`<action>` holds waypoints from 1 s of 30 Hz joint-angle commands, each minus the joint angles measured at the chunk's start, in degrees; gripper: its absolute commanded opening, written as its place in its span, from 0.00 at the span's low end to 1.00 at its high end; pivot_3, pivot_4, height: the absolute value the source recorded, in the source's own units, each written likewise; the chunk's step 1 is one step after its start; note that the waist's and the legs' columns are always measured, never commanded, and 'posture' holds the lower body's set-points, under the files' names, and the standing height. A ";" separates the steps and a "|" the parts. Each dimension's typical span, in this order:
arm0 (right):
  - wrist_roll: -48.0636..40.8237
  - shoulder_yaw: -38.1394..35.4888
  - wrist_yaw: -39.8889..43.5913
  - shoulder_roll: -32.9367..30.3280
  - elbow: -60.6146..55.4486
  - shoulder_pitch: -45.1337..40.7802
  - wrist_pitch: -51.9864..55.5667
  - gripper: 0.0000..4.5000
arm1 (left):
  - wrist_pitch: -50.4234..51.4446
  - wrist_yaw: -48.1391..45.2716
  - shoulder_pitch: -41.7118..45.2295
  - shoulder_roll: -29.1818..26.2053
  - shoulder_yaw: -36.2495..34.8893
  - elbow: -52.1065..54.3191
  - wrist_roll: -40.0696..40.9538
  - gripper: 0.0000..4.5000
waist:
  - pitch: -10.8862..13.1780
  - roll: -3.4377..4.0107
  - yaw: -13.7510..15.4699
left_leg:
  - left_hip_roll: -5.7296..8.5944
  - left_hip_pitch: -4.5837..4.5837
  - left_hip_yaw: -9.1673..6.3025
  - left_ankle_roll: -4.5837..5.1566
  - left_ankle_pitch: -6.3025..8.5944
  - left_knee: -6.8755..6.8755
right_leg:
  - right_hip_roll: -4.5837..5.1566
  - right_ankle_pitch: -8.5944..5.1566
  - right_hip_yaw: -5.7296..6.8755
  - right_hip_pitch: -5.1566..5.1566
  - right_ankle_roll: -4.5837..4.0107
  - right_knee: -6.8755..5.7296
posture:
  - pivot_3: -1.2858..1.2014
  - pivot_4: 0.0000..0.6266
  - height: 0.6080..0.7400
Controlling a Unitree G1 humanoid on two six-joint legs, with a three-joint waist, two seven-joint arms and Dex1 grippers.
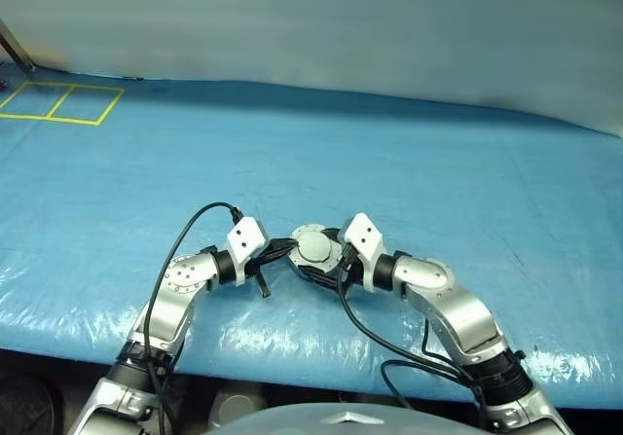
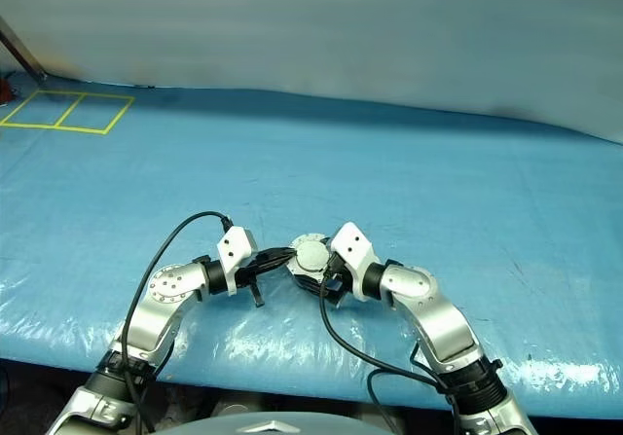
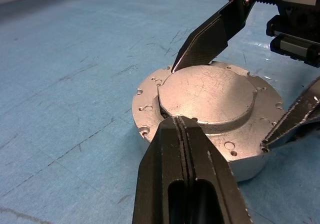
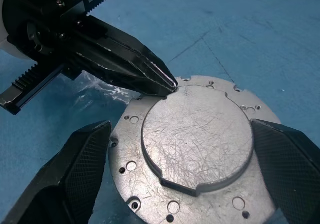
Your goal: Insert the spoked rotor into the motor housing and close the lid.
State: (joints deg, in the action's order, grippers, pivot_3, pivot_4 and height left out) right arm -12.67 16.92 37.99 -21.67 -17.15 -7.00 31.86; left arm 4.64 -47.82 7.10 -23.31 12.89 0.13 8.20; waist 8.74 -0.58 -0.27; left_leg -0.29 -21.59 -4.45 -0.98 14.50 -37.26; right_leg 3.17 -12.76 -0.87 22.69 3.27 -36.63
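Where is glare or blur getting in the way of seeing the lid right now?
Right wrist view: the lid is sharp, scratches readable, while the right gripper's fingers blur at the frame edges. Left wrist view: the left gripper looms soft up close. Left eye view: the blue table cover shows sheen along its near edge.

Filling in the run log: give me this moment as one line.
lid: closed, outer face up | left gripper: shut, tips on lid's rim | right gripper: open, fingers either side of lid | blue table

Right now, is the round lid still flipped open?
No, the lid lies flat and closed on the motor housing, its smooth silver outer face with the raised circle facing up.
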 commanded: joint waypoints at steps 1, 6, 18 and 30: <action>-1.93 -0.48 1.11 -0.25 -2.56 0.98 0.37 1.00 | 1.01 -0.59 -0.52 -0.18 1.99 -1.28 -1.32 0.00 | 0.00 0.00 -0.01 | 0.00 -0.01 0.00 0.00 0.00 0.00 | 0.00 0.00 0.00 -0.01 0.00 0.00 | 0.52 0.24 1.00; -7.38 -7.96 -0.20 1.32 -7.16 1.03 -1.45 1.00 | 1.43 -0.79 -0.39 -0.33 1.78 -0.91 -1.19 0.00 | 0.12 0.10 -0.07 | 0.00 -0.14 0.02 0.00 0.00 0.11 | 0.00 -0.01 0.00 0.08 0.00 0.02 | 0.52 0.24 1.00; -41.38 -32.31 -12.72 11.20 2.69 6.61 24.99 1.00 | 2.27 -0.66 -0.78 -0.91 1.48 0.49 -1.08 0.00 | 0.20 0.20 -0.24 | -0.02 -0.20 0.00 0.01 0.01 0.20 | -0.02 -0.08 -0.01 0.13 -0.03 0.01 | 0.52 0.24 1.00; -48.33 -29.03 -14.64 14.15 5.08 10.45 32.06 1.00 | 3.34 -0.51 -1.15 -1.44 1.85 1.97 -1.41 0.00 | 0.23 0.25 -0.52 | -0.05 -0.20 0.01 0.03 0.02 0.24 | -0.05 -0.11 -0.01 0.15 -0.04 0.03 | 0.52 0.24 1.00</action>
State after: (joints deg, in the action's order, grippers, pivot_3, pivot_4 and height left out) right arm -59.88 -13.68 22.71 -8.26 -12.31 3.20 63.22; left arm 6.90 -47.91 6.80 -24.55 12.84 2.30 7.88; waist 8.97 -0.33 -0.79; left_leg -0.35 -21.79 -4.45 -0.95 14.51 -37.02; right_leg 3.11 -12.87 -0.88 22.84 3.23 -36.61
